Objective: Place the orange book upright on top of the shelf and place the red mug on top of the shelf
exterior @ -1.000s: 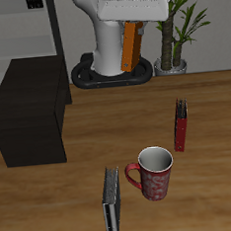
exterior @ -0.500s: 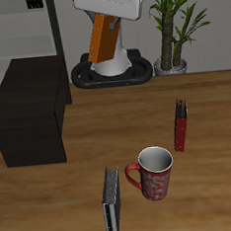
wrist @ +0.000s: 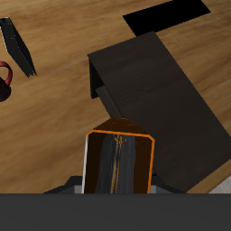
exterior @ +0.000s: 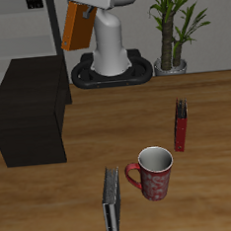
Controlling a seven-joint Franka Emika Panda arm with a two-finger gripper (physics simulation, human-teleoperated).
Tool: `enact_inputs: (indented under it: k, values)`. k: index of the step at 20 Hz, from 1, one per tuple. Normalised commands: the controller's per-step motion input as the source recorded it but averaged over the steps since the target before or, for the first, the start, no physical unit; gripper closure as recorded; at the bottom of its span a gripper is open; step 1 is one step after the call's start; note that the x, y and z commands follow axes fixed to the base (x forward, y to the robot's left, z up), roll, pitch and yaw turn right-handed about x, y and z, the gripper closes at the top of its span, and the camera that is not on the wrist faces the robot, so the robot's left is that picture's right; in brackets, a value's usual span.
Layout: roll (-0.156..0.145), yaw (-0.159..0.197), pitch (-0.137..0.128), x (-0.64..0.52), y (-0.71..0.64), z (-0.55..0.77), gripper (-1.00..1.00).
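My gripper [exterior: 84, 0] is shut on the orange book [exterior: 75, 24] and holds it tilted, high in the air at the back of the table, above and behind the shelf [exterior: 28, 107]. Most of the gripper is cut off by the frame edge. In the wrist view the orange book [wrist: 120, 162] hangs over the edge of the shelf's flat black top [wrist: 167, 99]. The red mug [exterior: 154, 173] stands upright near the table's front edge, with nothing holding it. Only a sliver of the red mug [wrist: 4, 79] shows in the wrist view.
A grey book [exterior: 112, 202] stands upright beside the mug, and it also shows in the wrist view [wrist: 18, 45]. A slim red book [exterior: 181, 125] stands upright farther back. A tall grey rack [exterior: 21, 27] stands behind the shelf. A potted plant [exterior: 174, 23] stands beside the robot's base [exterior: 109, 70].
The arm has swung the orange book across from over the robot's base toward the shelf's side and lifted it higher. The mug and other books have not moved.
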Motion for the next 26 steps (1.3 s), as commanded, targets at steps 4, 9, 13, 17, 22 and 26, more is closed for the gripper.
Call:
enact_inputs:
  k: [4, 9, 13, 17, 22, 26]
  values:
    - [-0.041, -0.08, -0.001, -0.04, -0.42, 0.11, 1.0]
    - [-0.009, -0.135, 0.016, -0.01, -0.54, 0.08, 1.0]
    - [-0.019, -0.126, 0.009, -0.06, -0.48, 0.03, 1.0]
    - [-0.03, -0.074, -0.019, -0.15, -0.32, -0.04, 1.0]
    - [0.002, -0.058, -0.024, -0.18, -0.26, 0.02, 1.0]
    - [-0.01, -0.108, 0.03, -0.06, -0.44, -0.11, 1.0]
